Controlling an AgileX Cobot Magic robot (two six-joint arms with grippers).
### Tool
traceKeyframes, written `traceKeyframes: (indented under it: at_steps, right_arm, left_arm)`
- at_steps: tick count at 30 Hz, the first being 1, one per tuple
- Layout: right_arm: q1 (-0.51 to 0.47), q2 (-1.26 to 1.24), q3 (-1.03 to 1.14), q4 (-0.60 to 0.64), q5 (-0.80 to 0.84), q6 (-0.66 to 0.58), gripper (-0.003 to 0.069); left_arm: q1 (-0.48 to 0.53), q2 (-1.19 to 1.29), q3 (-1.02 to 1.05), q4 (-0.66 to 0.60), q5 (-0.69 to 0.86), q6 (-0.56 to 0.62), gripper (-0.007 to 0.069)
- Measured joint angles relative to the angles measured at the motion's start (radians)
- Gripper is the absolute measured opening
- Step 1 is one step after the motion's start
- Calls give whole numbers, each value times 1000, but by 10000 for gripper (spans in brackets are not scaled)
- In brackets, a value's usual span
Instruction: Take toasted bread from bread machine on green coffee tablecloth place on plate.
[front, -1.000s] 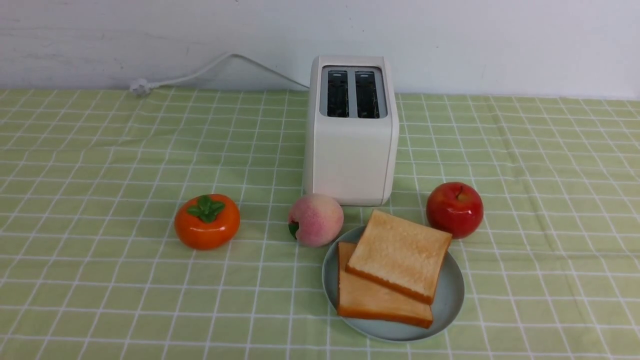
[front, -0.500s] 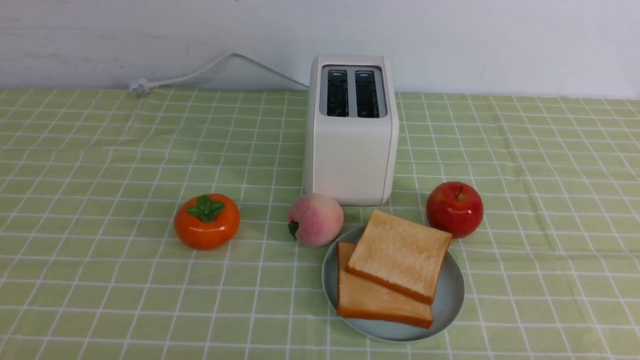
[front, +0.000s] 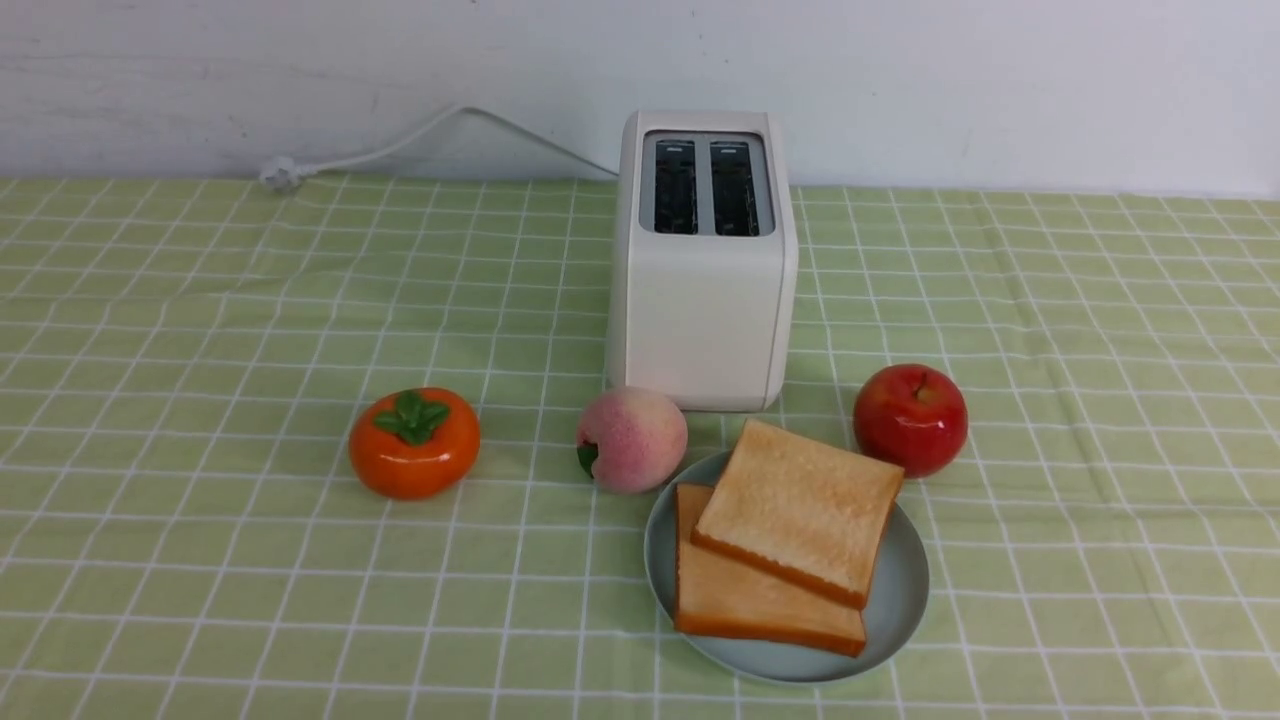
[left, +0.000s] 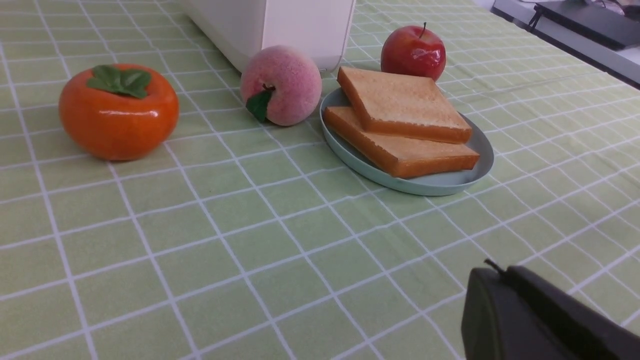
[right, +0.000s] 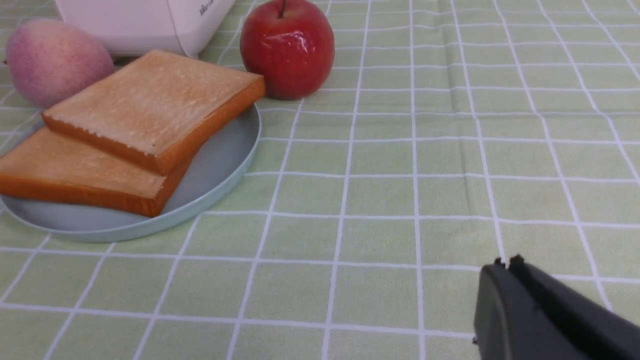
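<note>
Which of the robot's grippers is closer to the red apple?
The right, most likely. The right gripper hangs shut over bare cloth on the apple's side of the plate. The left gripper, also shut, sits on the plate's far side, so farther off.

Glossy apple (front: 910, 418), matt plate (front: 905, 600), creased cloth (front: 200, 300)
</note>
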Motion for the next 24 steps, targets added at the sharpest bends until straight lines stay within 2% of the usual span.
traceKeyframes:
  at_steps: [18,20,23,24]
  right_arm:
    - [0,0,0,-1,0,0,-4]
    - [0,0,0,-1,0,0,0]
    - [0,0,0,-1,0,0,1]
    - [0,0,0,-1,0,0,1]
  left_arm:
    - [0,0,0,2,-1,0,-1]
    - [42,0,0,18,-8,0,1]
    - [167,0,0,33,-38,-8,-1]
    - [167,0,0,35,-41,-8,-1]
